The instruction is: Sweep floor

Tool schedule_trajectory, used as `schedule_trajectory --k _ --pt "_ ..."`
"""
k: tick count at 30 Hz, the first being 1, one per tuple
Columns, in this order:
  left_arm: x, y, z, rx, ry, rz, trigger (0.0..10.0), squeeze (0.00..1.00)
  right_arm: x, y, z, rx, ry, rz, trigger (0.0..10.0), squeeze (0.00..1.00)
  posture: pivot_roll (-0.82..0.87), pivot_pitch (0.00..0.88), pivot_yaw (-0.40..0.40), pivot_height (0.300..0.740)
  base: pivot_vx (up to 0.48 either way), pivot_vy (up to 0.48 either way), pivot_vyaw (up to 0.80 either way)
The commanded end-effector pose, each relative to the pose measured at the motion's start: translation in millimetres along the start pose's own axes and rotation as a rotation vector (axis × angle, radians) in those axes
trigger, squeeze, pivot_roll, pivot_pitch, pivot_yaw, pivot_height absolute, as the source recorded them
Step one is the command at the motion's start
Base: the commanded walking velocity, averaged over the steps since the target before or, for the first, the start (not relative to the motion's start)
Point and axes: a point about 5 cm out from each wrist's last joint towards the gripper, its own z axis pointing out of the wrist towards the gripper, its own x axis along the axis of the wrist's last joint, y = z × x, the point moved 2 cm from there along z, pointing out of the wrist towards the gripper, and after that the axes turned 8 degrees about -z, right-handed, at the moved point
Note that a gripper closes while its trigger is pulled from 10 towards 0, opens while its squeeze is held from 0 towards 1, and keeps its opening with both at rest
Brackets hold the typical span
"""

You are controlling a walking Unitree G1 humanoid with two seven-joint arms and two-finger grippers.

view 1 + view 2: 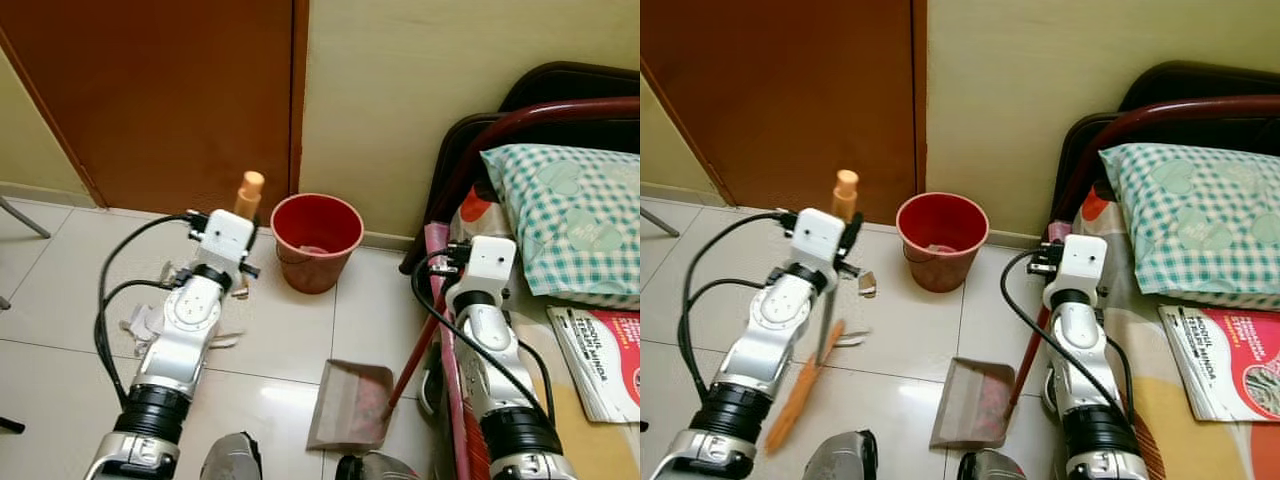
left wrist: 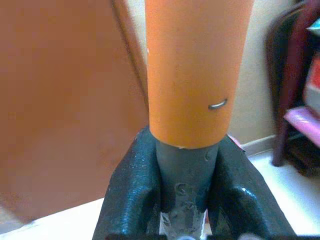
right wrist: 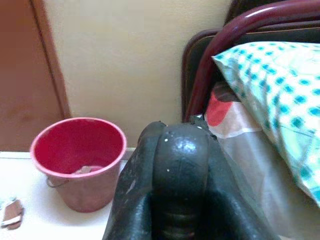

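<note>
**Inspector:** Eye views. Step in hand, and position of tools?

**Surveyor:** Sweeping stage, by judgement. Long broom with grey shaft and orange cap [image 1: 826, 318] gripped in left gripper [image 1: 848, 238]. Flat grey-brown dustpan [image 1: 350, 402] down on pale tiled floor [image 1: 290, 330], its red handle [image 1: 410, 368] rising to right gripper [image 1: 447, 258]. Round red plastic bucket [image 1: 317, 238] near the wall, beyond the dustpan. White paper scraps [image 1: 140, 322] lying beside the left arm, well apart from the dustpan.

**Inspector:** Broom's axis?

**Surveyor:** Near upright, leaning. Cap end up toward brown wooden door [image 1: 170, 90]; orange lower end down at the floor, nearer the robot.

**Inspector:** Left wrist view?

**Surveyor:** Fingers closed tight on the grey shaft, just under the orange cap. No gap seen.

**Inspector:** Right wrist view?

**Surveyor:** Fingers closed round a dark rounded end, taken to be the top of the dustpan's handle. Bucket ahead, something pale inside.

**Inspector:** Next move?

**Surveyor:** Likely drawing the scraps across toward the dustpan mouth, dustpan kept flat on the tiles.
</note>
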Motion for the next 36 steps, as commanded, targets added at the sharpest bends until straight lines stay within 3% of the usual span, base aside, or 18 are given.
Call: schedule_trajectory --k 1,7,12,14,19,21,24,27,36 --pt "7 17.3 -0.5 -0.081 0.023 -0.019 10.0 0.0 9 10.1 6.0 -0.059 0.027 -0.03 10.0 0.0 0.07 0.12 -0.052 0.74 0.0 0.0 0.0" --pt "8 62.5 -14.4 -0.312 0.017 -0.087 10.0 0.0 17 16.5 20.6 -0.138 0.038 -0.103 10.0 0.0 0.08 0.128 -0.053 0.74 0.0 0.0 0.0" --pt "11 74.6 -20.9 -0.369 0.017 -0.118 10.0 0.0 25 9.2 28.8 -0.144 0.061 -0.133 10.0 0.0 0.08 0.151 -0.052 0.74 0.0 0.0 0.0" --pt "14 74.7 -21.7 -0.367 0.02 -0.116 10.0 0.0 26 7.1 30.5 -0.157 0.053 -0.16 10.0 0.0 0.07 0.163 -0.049 0.74 0.0 0.0 0.0" --pt "33 73.8 -24.8 -0.343 0.054 -0.142 10.0 0.0 21 -17.3 30.3 -0.023 0.029 -0.159 10.0 0.0 0.08 0.195 -0.057 0.74 0.0 0.0 0.0" --pt "39 71.6 -24.6 -0.308 0.071 -0.19 10.0 0.0 13 -30.9 25.5 0.043 0.004 -0.092 10.0 0.0 0.08 0.192 -0.067 0.74 0.0 0.0 0.0" --pt "43 70.9 -22.2 -0.276 0.076 -0.265 10.0 0.0 10 -45.2 22.5 0.086 -0.004 -0.096 10.0 0.0 0.08 0.188 -0.07 0.74 0.0 0.0 0.0" --pt "48 72.0 -20.3 -0.276 0.082 -0.304 10.0 0.0 11 -52.3 22.3 0.106 0.0 -0.095 10.0 0.0 0.08 0.186 -0.071 0.74 0.0 0.0 0.0" --pt "72 62.9 -10.5 -0.208 0.129 -0.537 10.0 0.0 12 -71.7 19.2 0.157 -0.001 -0.047 10.0 0.0 0.08 0.169 -0.068 0.74 0.0 0.0 0.0"
